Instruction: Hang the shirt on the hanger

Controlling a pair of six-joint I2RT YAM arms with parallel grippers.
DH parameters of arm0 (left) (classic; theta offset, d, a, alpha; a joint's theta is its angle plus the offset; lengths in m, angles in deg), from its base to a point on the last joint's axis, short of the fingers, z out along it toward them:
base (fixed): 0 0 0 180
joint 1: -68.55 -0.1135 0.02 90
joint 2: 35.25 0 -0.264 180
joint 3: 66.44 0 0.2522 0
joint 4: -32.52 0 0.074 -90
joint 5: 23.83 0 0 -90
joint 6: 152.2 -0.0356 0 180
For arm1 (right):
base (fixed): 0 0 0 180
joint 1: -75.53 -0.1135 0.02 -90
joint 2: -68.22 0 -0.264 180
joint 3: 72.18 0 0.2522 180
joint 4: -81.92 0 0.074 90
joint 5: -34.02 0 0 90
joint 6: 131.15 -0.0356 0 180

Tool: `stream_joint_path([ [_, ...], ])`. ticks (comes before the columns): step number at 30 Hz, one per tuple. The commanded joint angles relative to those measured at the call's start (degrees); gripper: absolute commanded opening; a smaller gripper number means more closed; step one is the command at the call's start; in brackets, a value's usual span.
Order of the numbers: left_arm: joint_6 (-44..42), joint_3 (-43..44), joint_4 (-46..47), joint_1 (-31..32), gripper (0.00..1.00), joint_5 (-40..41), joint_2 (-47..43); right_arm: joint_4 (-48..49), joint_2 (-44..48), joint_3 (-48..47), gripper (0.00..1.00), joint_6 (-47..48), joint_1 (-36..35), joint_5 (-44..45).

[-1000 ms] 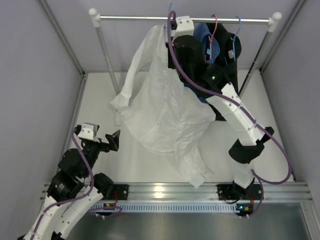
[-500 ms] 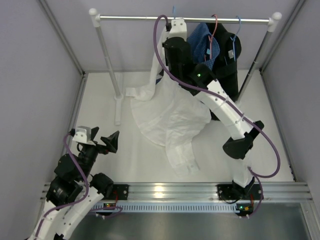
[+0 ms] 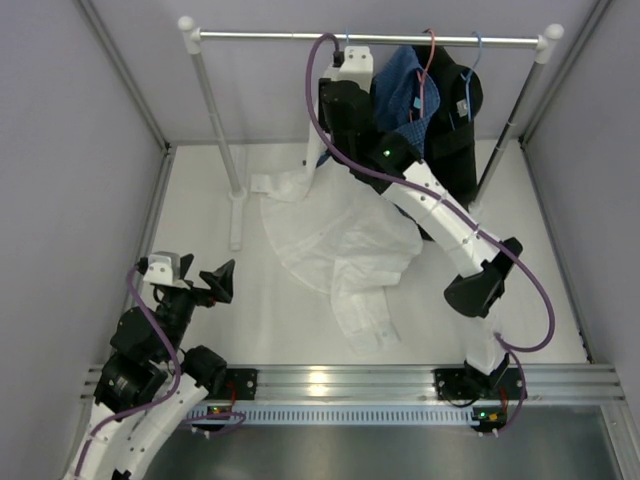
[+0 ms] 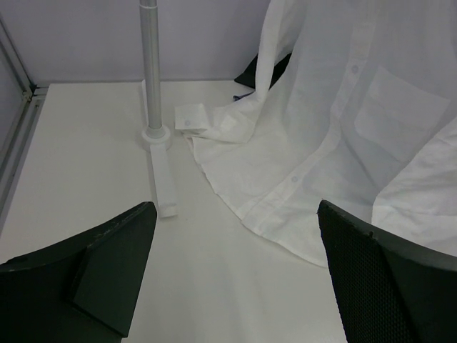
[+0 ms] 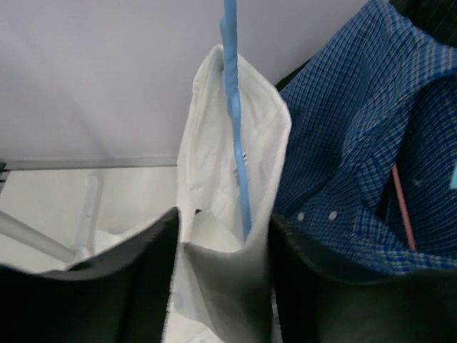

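Right gripper (image 5: 223, 236) stands spread around the white shirt (image 5: 207, 143) on its light-blue hanger (image 5: 235, 128); release step, next withdraw without snagging.

Metal rack (image 3: 260, 36) stood on a white table (image 3: 200, 190), its rail bearing a blue checked shirt (image 3: 398, 85), red hanger (image 3: 429, 50) and black garment (image 3: 455, 120).

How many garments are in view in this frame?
3. The white shirt hangs from the rail, its hem on the table; the blue checked shirt hangs just right of it; the black garment is furthest right. The right arm may hide others.
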Motion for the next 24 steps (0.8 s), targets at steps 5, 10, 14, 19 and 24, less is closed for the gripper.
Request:
stream_joint_path([
  [5, 0.67, -0.36, 1.85, -1.58, 0.98, 2.20, 0.36, 5.05, 6.91, 4.25, 0.96, -2.33, 0.13, -1.83],
  [10, 0.84, -0.18, 1.77, -3.16, 0.98, 1.76, 1.58, 5.05, 14.91, 8.99, 0.99, -0.93, 0.13, -2.62],
  [14, 0.93, -0.18, 1.85, -4.39, 0.98, 1.76, 2.29, 4.96, 22.72, 13.91, 0.99, 1.18, 0.13, -5.69],
  [19, 1.98, 0.35, 1.85, -6.49, 0.98, 2.28, 4.74, 4.96, 37.83, 28.04, 0.99, 5.58, 0.22, -6.05],
  [24, 4.61, 1.31, 1.85, -12.38, 0.98, 3.33, 10.37, 4.35, 58.57, 51.24, 1.00, 8.57, 0.22, -2.98],
])
